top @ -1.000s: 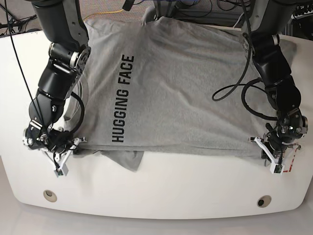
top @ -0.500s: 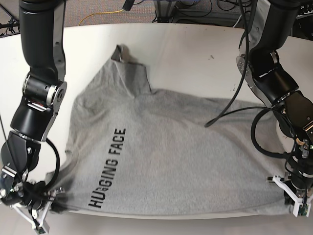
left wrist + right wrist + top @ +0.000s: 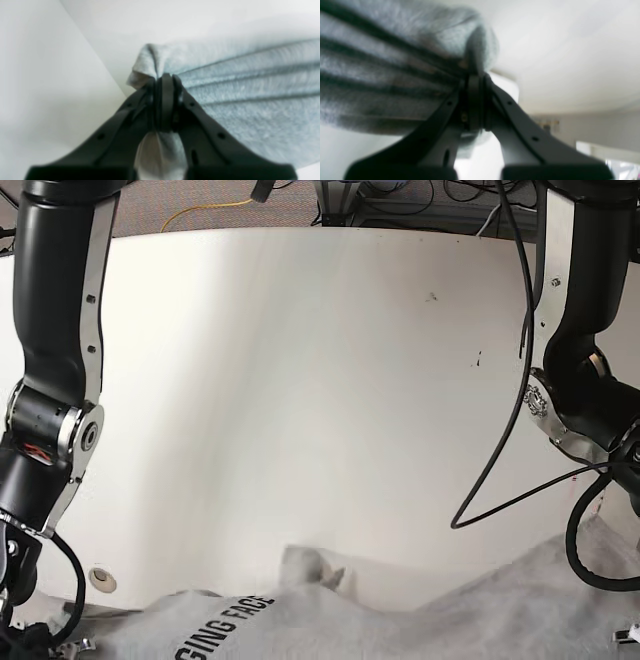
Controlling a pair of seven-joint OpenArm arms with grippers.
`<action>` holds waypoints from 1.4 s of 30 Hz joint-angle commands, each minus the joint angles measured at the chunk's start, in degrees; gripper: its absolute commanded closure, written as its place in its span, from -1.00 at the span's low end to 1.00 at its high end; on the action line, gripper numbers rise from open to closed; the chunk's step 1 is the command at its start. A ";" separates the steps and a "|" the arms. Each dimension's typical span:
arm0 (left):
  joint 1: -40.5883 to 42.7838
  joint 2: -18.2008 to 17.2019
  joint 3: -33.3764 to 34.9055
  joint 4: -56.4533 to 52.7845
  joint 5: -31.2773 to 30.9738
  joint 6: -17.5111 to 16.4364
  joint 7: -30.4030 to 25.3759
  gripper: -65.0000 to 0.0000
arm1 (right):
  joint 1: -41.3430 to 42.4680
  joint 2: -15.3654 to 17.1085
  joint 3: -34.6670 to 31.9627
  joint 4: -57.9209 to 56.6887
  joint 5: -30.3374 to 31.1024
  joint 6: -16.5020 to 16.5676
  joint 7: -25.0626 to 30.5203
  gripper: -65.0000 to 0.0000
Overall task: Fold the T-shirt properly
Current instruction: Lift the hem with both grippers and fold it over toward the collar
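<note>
Two black grippers have the T-shirt between them, and most of it hangs low at the near edge of the white table, only its upper spread showing at the bottom of the base view. On that view's left, under the tall dark arm, the heather-grey cloth lies in a soft hump with black block capitals running slantwise, the letters "GING FACE" readable. A small crumpled peak of fabric pokes up near the middle, touching the tabletop, and further right the cloth rises in a broad grey slope toward the other arm. The right gripper, seen from its own wrist camera, has its jaws pressed together on a bunched corner of the shirt; the cloth fans away from the pinch in deep parallel ridges, dark in the folds, with a rounded tuft bulging above the fingertips. The left gripper is likewise clamped tight on a corner of the grey fabric, which streams off in long, taut pleats, paler and bluish in this light, with a little folded nub above the jaws and a twist of cloth hanging below them.
</note>
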 commanded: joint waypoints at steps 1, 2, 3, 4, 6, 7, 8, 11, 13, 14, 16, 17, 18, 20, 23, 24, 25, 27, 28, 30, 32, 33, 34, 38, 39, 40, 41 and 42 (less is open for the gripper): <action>-1.11 -0.60 0.80 0.59 2.36 0.61 1.00 1.00 | 2.73 2.39 0.45 4.07 -3.27 -0.47 -0.70 1.00; -0.05 -0.42 0.80 0.94 2.36 0.61 1.00 1.00 | 2.73 2.39 0.54 5.13 -3.27 -0.47 -0.70 1.00; 1.35 -0.33 0.71 1.47 2.36 0.26 1.00 1.00 | 2.73 2.39 0.63 6.45 -3.18 -0.47 -0.87 1.00; 3.64 -0.24 0.89 2.35 2.36 -0.62 0.91 1.00 | 1.73 2.57 0.72 8.65 -3.18 -0.47 -1.49 1.00; 7.24 -0.16 0.89 3.93 2.36 -2.38 0.91 1.00 | -2.49 2.57 1.51 12.07 -3.18 -0.47 -2.37 1.00; 9.71 -0.07 0.89 4.63 2.36 -3.34 0.91 1.00 | -5.39 2.39 2.83 14.54 -3.18 -0.47 -2.72 1.00; 12.52 0.11 0.89 5.43 2.36 -4.22 0.91 1.00 | -8.64 2.30 4.15 17.26 -3.18 -0.47 -3.16 1.00; 19.38 1.69 0.54 7.45 2.36 -5.63 0.82 1.00 | -16.56 2.30 6.17 22.45 -3.18 -0.47 -3.42 1.00; 24.56 1.69 0.54 8.33 2.36 -5.85 0.73 1.00 | -22.80 2.13 7.75 24.91 -3.18 -0.47 -3.16 1.00; 26.58 1.78 0.54 8.41 2.36 -5.85 0.47 1.00 | -25.44 1.42 8.45 25.61 -3.18 -0.47 -3.07 1.00; 30.80 2.39 0.54 8.77 2.36 -5.85 -1.64 1.00 | -31.15 -0.51 10.56 27.37 -3.27 -0.47 -2.90 1.00; 32.56 2.57 0.54 8.85 2.36 -5.85 -2.26 1.00 | -33.26 -0.95 11.53 28.16 -3.27 -0.47 -2.90 1.00; 35.20 2.74 0.54 8.94 2.36 -5.85 -2.96 1.00 | -36.16 -1.65 12.67 29.39 -3.27 -0.47 -2.90 1.00; 40.21 2.74 0.36 9.73 2.36 -5.85 -4.81 1.00 | -42.23 -2.62 14.96 32.29 -3.27 -0.47 -2.37 1.00; 46.01 3.80 -1.22 10.26 2.36 -5.85 -7.09 1.00 | -49.08 -4.20 16.45 34.67 -3.27 -0.47 -1.14 1.00; 47.68 3.89 -1.57 10.26 2.36 -5.85 -7.80 1.00 | -51.02 -4.64 16.81 35.28 -3.27 -0.47 -1.05 1.00; 49.00 3.89 -1.66 10.26 2.36 -5.85 -8.32 1.00 | -52.42 -4.99 17.07 35.55 -3.27 -0.47 -1.05 1.00; 52.52 3.98 -2.36 10.26 2.36 -5.85 -9.55 1.00 | -55.59 -5.87 18.13 36.34 -3.27 -0.47 -0.96 1.00; 53.93 3.98 -2.72 10.26 2.28 -5.85 -9.82 1.00 | -56.56 -6.31 18.65 36.51 -3.27 -0.47 -0.96 1.00; 56.30 4.15 -3.33 10.44 2.28 -5.85 -9.91 1.00 | -58.58 -6.93 19.80 36.51 -3.27 -0.47 -0.96 1.00; 58.67 4.15 -4.03 10.52 2.28 -5.85 -9.91 1.00 | -60.78 -7.19 21.11 36.51 -3.27 -0.47 -0.96 1.00; 59.73 4.24 -4.39 10.52 2.28 -5.85 -9.99 1.00 | -61.66 -7.45 21.64 36.51 -3.27 -0.47 -0.96 1.00; 60.78 4.24 -4.65 10.52 2.28 -5.85 -9.99 1.00 | -62.71 -7.81 22.35 36.60 -3.27 -0.47 -0.96 1.00; 63.86 4.24 -5.53 10.52 2.28 -5.85 -9.99 1.00 | -65.96 -9.04 23.14 37.66 -3.27 -0.47 -0.96 1.00; 64.39 4.24 -5.97 10.52 2.28 -5.85 -9.99 1.00 | -67.11 -9.04 23.14 38.62 -3.27 -0.47 -0.96 1.00; 64.83 4.24 -6.41 10.52 2.28 -5.85 -9.99 1.00 | -68.07 -9.39 23.14 39.59 -3.27 -0.47 -0.96 1.00; 65.44 4.24 -7.11 10.52 2.28 -5.85 -9.99 1.00 | -69.57 -10.18 23.05 40.82 -3.27 -0.47 -0.96 1.00; 65.97 4.24 -7.55 10.52 2.36 -5.85 -9.99 1.00 | -70.53 -10.62 23.05 41.79 -3.27 -0.47 -0.96 1.00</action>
